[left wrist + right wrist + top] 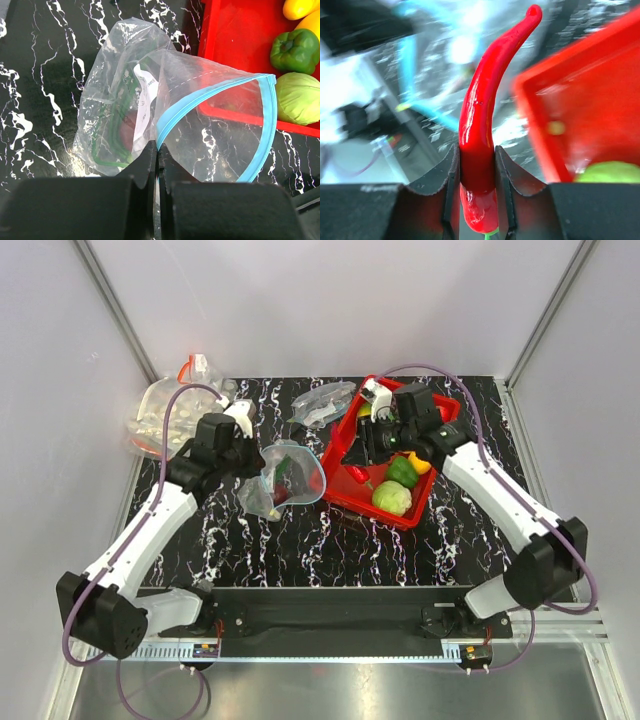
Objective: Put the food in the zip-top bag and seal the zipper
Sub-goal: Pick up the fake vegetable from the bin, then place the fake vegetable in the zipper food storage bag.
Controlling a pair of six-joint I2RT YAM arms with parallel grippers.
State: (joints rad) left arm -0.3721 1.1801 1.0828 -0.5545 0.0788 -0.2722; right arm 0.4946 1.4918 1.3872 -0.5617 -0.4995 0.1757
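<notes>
The clear zip-top bag (262,496) lies left of the red tray (352,492), its mouth held open toward the tray. My left gripper (262,462) is shut on the mouth's rim; in the left wrist view (157,148) the jaws pinch the teal-blue zipper (212,92). The bag (120,90) holds something red and green. My right gripper (476,155) is shut on the long red chilli (482,105), at the tray's left edge (352,452) facing the bag. The green bell pepper (402,470) and the pale green cabbage lie in the tray, and both show in the left wrist view (295,50) (300,97).
A clear bag of white round pieces (165,415) sits at the back left. Another crumpled clear bag (325,400) lies left of the tray's back part. Yellow toy pieces (300,7) lie in the tray. White walls close in the black marbled table (300,540).
</notes>
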